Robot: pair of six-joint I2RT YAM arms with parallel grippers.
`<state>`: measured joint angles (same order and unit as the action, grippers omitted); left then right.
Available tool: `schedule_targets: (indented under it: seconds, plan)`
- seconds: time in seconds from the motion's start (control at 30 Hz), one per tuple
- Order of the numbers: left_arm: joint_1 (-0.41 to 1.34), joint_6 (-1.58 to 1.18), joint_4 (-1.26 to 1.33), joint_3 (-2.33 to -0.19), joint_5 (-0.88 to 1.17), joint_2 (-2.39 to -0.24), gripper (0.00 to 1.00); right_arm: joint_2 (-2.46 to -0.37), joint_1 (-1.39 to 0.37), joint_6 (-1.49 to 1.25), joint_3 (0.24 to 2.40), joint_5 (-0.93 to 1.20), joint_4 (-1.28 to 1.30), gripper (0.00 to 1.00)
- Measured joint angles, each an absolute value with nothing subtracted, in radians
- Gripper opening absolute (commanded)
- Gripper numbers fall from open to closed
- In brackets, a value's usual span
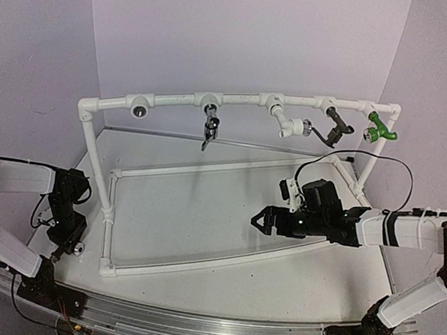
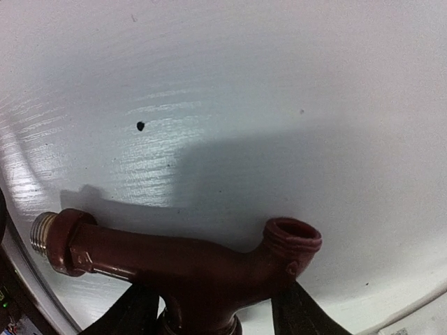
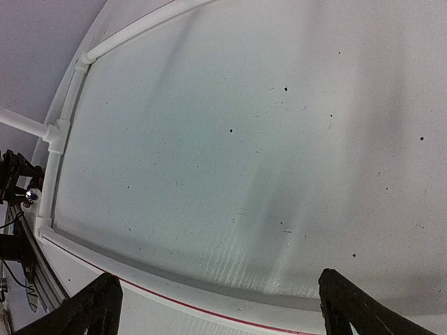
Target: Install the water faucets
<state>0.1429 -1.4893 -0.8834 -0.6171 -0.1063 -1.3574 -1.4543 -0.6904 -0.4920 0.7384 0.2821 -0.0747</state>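
My L tool (image 2: 215, 296) is clenched on the dark brown faucet w/ silver threaded end (image 2: 188, 262), low over the white bench (image 1: 217, 292), left side. I grip the body so the threads are free, prob. for the open tee fitting (image 1: 139, 108) on the white PVC pipe frame (image 1: 239, 98). R tool (image 3: 220, 306) is released, empty, over mid-bench.

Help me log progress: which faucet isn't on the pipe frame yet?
The dark red-brown faucet, clamped in the left gripper; the chrome, white, bronze and green ones hang from the top rail.
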Motion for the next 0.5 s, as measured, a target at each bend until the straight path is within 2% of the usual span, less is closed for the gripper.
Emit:
schedule_targets:
  seconds: [0.13, 0.33, 0.4, 0.5]
  plan:
    - [0.143, -1.468, -0.882, -0.611, -0.1, -1.336, 0.24, -1.458, -0.691, -0.496, 0.739, 0.282, -0.079, 0.98]
    - [0.143, -1.438, -0.883, -0.611, -0.102, -1.26, 0.04, -1.465, -0.697, -0.501, 0.74, 0.279, -0.083, 0.98]
    - [0.143, -1.431, -0.887, -0.614, -0.101, -1.226, 0.0, -1.475, -0.697, -0.502, 0.742, 0.279, -0.083, 0.98]
    - [0.143, -1.405, -0.894, -0.628, -0.098, -1.165, 0.0, -1.487, -0.7, -0.503, 0.746, 0.279, -0.082, 0.98]
